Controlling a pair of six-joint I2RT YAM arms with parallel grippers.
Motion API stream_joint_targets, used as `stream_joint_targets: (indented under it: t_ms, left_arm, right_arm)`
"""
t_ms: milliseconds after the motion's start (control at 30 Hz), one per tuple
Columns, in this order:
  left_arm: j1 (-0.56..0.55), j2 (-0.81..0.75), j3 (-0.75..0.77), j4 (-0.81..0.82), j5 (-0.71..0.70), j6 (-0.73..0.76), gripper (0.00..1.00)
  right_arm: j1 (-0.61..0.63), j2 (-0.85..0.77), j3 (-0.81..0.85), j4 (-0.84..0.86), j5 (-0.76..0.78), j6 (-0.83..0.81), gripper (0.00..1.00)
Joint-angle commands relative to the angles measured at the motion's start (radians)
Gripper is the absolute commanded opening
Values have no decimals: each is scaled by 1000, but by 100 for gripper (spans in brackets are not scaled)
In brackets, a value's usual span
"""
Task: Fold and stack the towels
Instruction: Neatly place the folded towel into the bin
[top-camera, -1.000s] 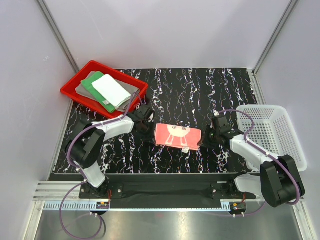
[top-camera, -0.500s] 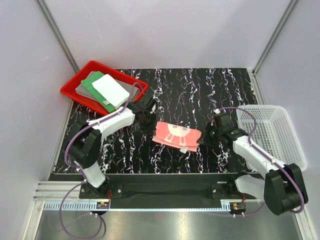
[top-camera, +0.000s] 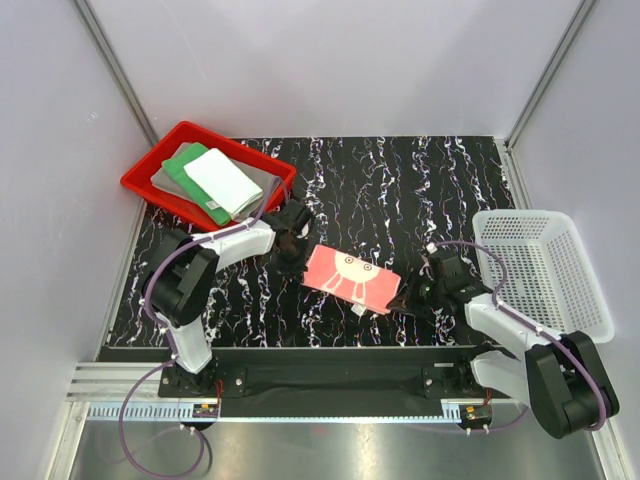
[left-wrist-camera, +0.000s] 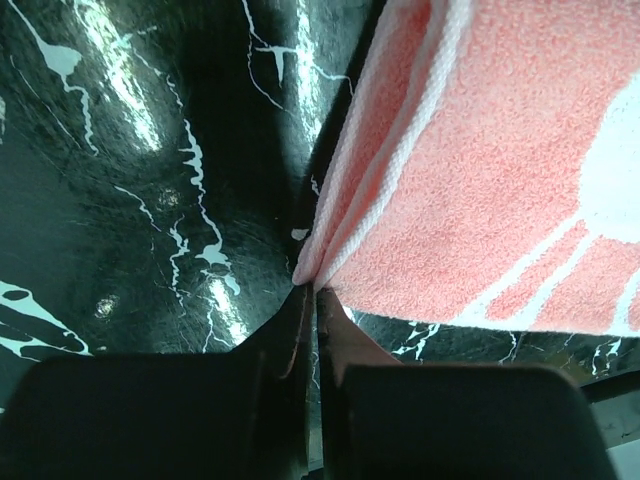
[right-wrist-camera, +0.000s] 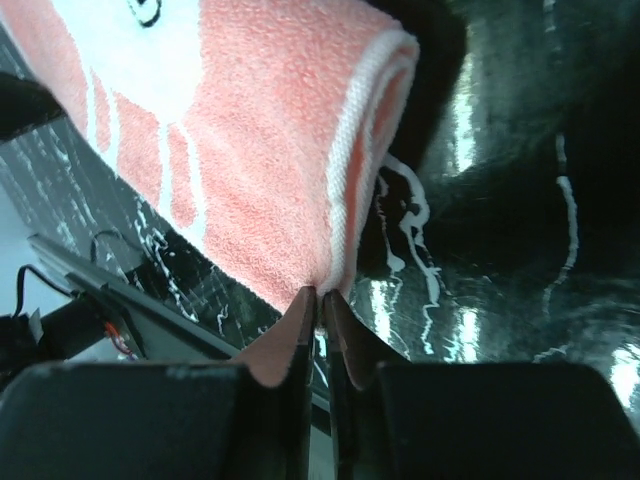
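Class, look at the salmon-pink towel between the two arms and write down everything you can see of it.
The salmon-pink towel is soft terry cloth with a white cartoon figure printed on top and a white hem. Folded into a layered oblong, it sits askew over the black marbled table. The left gripper pinches one end and the right gripper the opposite end, both shut on it.

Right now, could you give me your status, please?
Left claw, right claw shut on salmon-pink towel, opposite ends. Other towels stacked in red tray. Nothing blocking.
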Motion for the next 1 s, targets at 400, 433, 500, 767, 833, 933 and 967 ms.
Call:
stream_joint_targets:
  t_ms: [400,433,500,767,833,933,967]
  left_arm:
    - [24,18,17,17,-14,34,7]
    - [26,18,17,19,-12,34,6]
    - [26,21,15,22,-11,30,6]
    - [30,39,15,25,-9,34,5]
    - [32,44,17,28,-8,36,5]
    - [46,47,15,19,-12,30,5]
    - [47,49,24,11,-21,31,5]
  right_arm:
    - [5,-71,156,-174,-39,-9,22]
    - [5,-62,167,-159,-46,-9,22]
    - [5,-19,188,-107,-86,8,22]
    - [26,138,103,226,-195,77,22]
    - [31,194,57,300,-198,94,19]
    - [32,225,6,321,-155,103,16]
    - [31,222,-2,312,-117,100,16]
